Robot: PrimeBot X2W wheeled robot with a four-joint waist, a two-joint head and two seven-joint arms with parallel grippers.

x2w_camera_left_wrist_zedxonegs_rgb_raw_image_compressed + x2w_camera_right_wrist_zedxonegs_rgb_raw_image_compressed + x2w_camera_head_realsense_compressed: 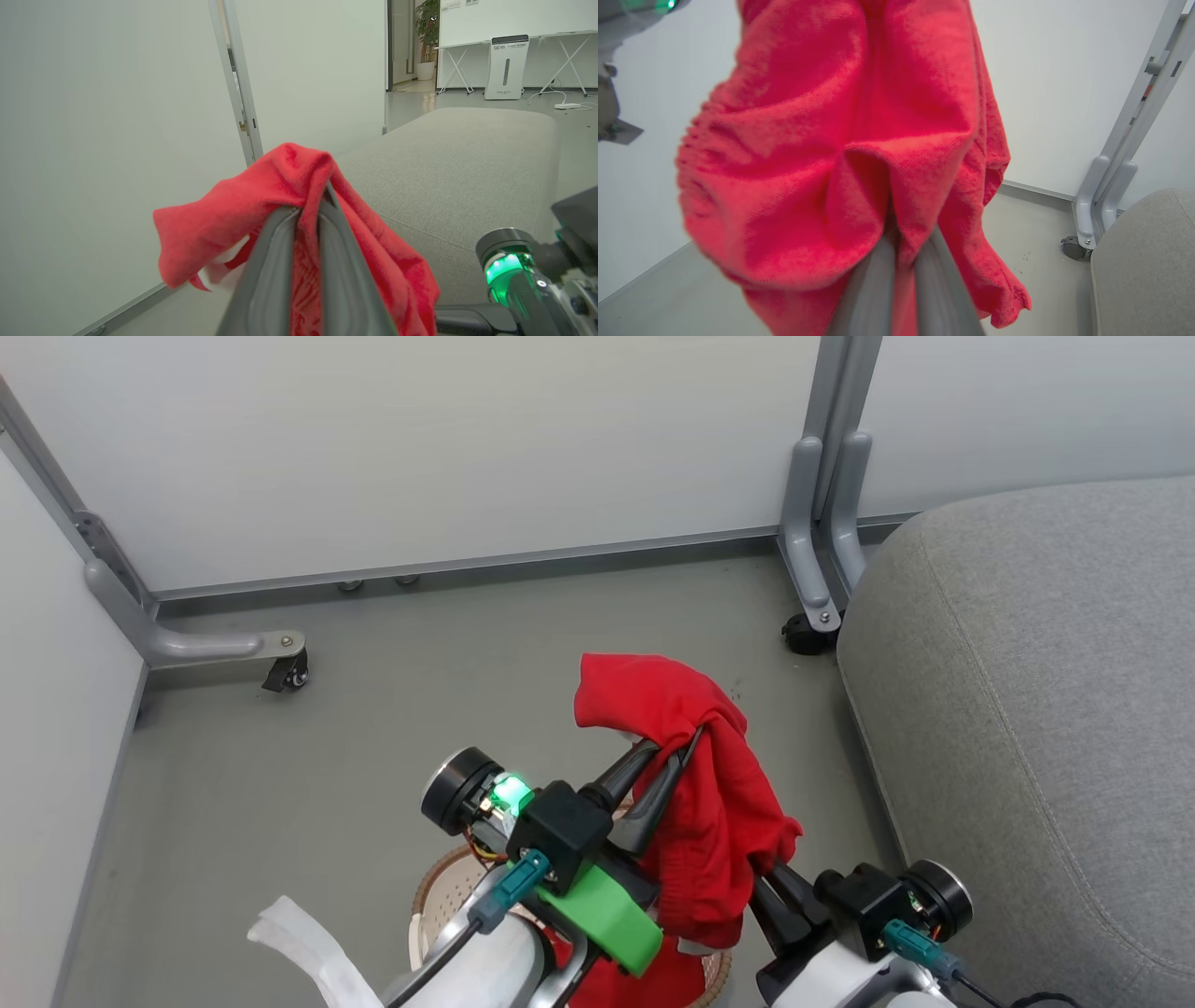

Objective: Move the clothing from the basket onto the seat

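The left gripper (pixel 680 754) has its two long dark fingers pressed together on a fold of the red fleecy garment (pixel 714 803), near the cloth's upper far edge; the right gripper (pixel 764 873) is likewise clamped on the same garment at its lower near right corner, fingertips buried in the fabric; the cloth hangs between them in the air, above the cream-white perforated plastic basket (pixel 439 896) and left of the large grey upholstered seat (pixel 1027 709), not touching the cushion; more red cloth (pixel 644 985) lies at the basket's near right, though whether it is the same piece cannot be told; the basket stands on the grey floor (pixel 373 737), near the robot; white partition panels (pixel 420 448) close the far side.
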